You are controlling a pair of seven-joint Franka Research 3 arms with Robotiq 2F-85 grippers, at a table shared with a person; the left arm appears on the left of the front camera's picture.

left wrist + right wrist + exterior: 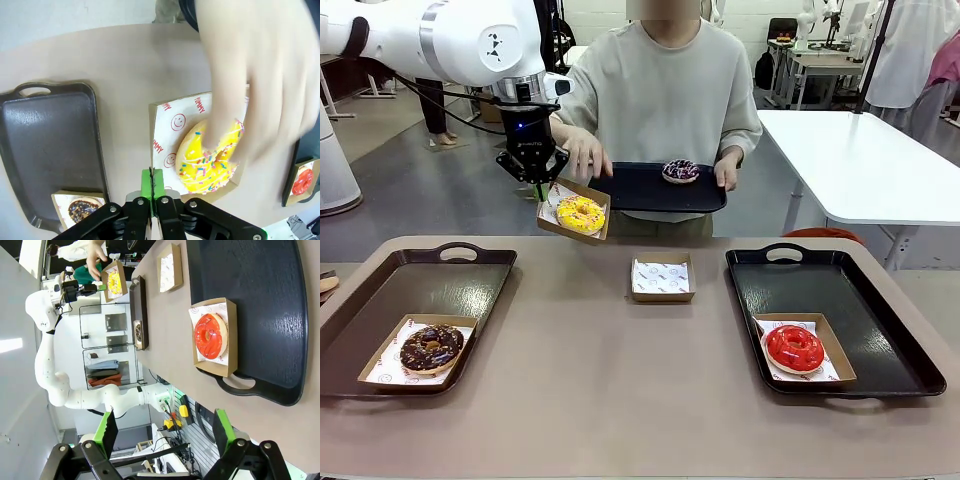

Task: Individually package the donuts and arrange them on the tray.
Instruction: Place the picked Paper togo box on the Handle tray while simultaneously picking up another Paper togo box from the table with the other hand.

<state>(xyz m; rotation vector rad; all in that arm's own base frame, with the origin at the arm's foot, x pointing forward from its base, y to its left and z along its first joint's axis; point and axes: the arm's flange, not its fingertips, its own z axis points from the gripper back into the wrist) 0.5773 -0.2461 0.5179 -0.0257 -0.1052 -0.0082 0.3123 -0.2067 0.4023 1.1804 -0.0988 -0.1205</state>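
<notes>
My left gripper (534, 186) is shut on the edge of a paper-lined cardboard box (165, 130), held in the air above the table's far side. The yellow-iced donut (580, 213) (209, 161) lies in that box, and a person's hand (255, 75) hovers near the donut. The person's other hand holds a small dark tray (650, 190) carrying the purple donut (680, 171). The chocolate donut (431, 347) sits boxed on the left tray (440, 275). The red donut (794, 348) (209, 336) sits boxed on the right tray (880, 330). My right gripper (166, 430) is open above the table's right side, holding nothing.
An empty lined box (662, 278) stands at the table's middle, between the two trays. A white table (870, 160) stands at the back right behind the person.
</notes>
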